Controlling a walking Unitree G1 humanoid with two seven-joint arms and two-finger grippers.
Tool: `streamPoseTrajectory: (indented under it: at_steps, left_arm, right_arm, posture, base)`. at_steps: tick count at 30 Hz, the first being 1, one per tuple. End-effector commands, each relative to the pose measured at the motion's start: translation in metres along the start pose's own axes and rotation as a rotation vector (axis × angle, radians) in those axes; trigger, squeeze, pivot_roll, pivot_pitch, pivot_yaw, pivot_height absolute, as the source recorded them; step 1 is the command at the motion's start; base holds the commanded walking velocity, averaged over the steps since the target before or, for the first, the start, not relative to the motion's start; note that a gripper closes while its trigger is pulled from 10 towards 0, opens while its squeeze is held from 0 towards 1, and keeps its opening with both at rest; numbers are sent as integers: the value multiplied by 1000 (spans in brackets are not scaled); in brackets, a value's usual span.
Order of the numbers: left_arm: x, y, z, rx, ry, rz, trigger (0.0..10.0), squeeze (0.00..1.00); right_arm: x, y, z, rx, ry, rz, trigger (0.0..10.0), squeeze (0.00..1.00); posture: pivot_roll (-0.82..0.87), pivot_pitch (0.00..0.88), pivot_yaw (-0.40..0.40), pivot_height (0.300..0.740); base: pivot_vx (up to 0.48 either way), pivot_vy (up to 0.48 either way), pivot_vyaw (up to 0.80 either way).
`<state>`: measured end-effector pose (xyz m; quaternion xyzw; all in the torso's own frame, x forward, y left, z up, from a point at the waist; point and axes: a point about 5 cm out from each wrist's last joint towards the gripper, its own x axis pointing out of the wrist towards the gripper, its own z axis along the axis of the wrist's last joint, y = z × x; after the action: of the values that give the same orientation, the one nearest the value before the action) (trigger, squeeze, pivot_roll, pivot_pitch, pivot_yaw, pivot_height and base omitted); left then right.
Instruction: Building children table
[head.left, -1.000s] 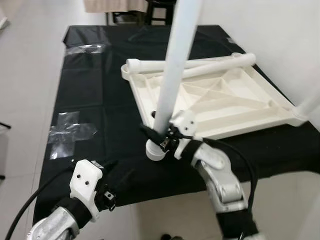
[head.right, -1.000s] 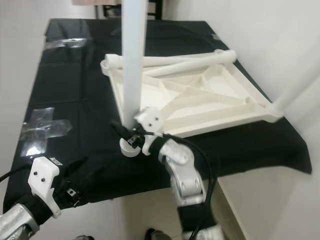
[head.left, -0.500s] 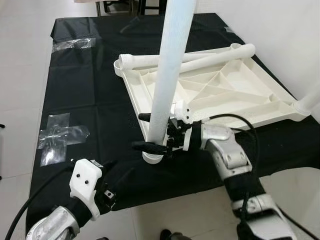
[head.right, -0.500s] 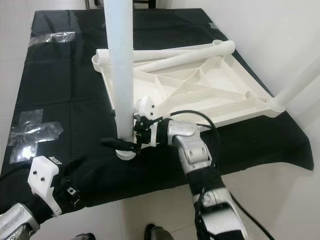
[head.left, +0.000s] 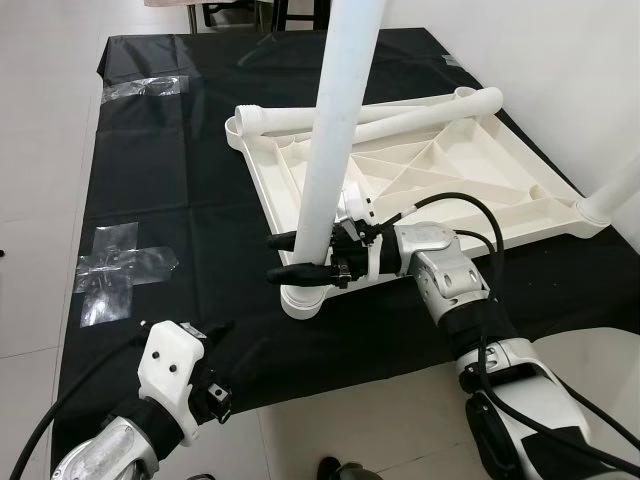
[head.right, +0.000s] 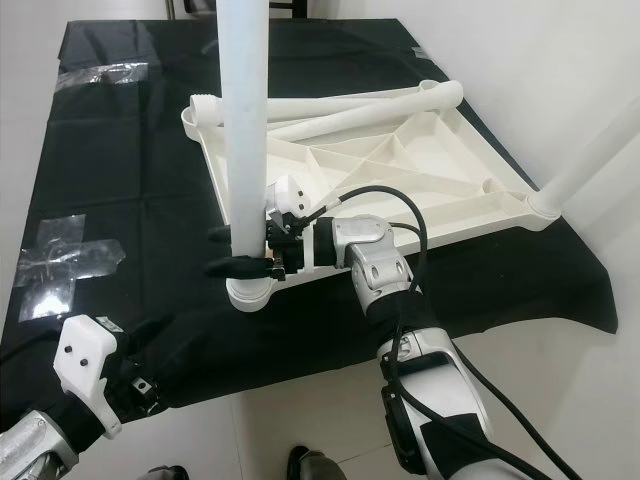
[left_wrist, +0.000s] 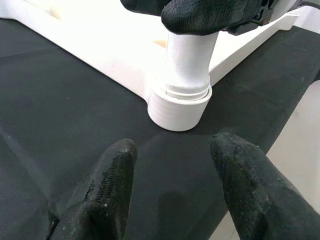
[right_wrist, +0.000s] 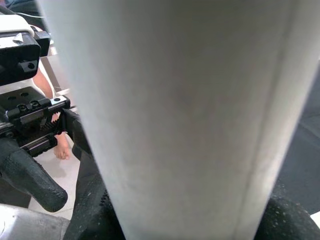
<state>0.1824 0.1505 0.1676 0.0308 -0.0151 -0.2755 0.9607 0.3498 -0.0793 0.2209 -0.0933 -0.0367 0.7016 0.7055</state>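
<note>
Since a second ago the right gripper has swung level, fingers closed around the upright leg low, just above the corner socket of the inverted tabletop. Left gripper waits open nearby. Plastic looks light, stiff, slick; grip low. Leg's top is cropped.

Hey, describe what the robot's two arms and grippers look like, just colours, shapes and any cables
Both arms are silver metal with black wrapped sections. The right arm has rounded silver joints and a black cable looping over its forearm. The left arm carries a white plastic wrist block with small holes, and a black cable trails beside it. Each gripper, right gripper and left gripper, has two long black fingers with a textured surface.
</note>
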Motion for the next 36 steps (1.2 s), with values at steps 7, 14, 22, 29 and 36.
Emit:
streamPoseTrajectory:
  at_steps: [7,14,22,29,36]
  left_arm:
    - [-3,-4,-3,-4,30,-24,10000,0]
    - [-4,-3,-3,-7,40,-37,10000,0]
    - [-2,-3,-5,-3,44,-53,10000,0]
    - [1,1,-4,7,38,-40,10000,0]
    - [-1,0,-3,7,41,-41,10000,0]
  right_arm:
    - [-18,6,-21,14,-8,-227,0,0]
    - [5,65,-66,110,188,-790,0,0]
    - [17,64,-64,81,179,-728,0,0]
    - [28,37,-41,29,70,-563,10000,1000]
    - [29,38,-10,-41,-10,-232,10000,0]
  posture:
    - [140,260,-134,740]
    - [128,266,-107,740]
    - [128,237,-97,740]
    - [146,223,-97,740]
    - [166,232,-100,740]
  base:
    - [0,0,0]
    - [0,0,0]
    - [0,0,0]
    - [0,0,0]
    - [0,0,0]
